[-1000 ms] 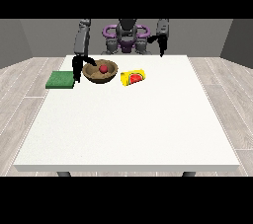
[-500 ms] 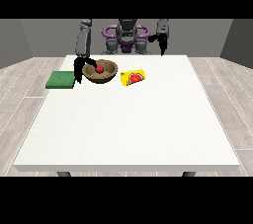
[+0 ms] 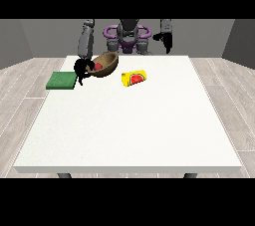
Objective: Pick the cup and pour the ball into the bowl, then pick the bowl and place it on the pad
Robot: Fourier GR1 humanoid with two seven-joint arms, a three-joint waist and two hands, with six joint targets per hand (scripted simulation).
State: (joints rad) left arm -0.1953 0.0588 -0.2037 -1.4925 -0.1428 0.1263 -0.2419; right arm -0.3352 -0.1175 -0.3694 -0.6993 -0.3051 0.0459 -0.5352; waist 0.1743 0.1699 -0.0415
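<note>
Bowl: brown wooden bowl [image 3: 105, 64], tilted, red ball [image 3: 98, 65] inside, beside green pad [image 3: 61, 80].
Hand at view's left [image 3: 81, 69]: fingers curled on bowl's rim.
Hand at view's right [image 3: 165, 40]: raised; finger state unclear.
Cup: yellow cup [image 3: 135, 77] lying sideways on white table [image 3: 129, 125].

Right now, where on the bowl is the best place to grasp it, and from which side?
Probably the bowl's rim nearest the green pad, from the view's left: the hand there is already at it, the bowl tilts, and the red ball sits inside.
</note>
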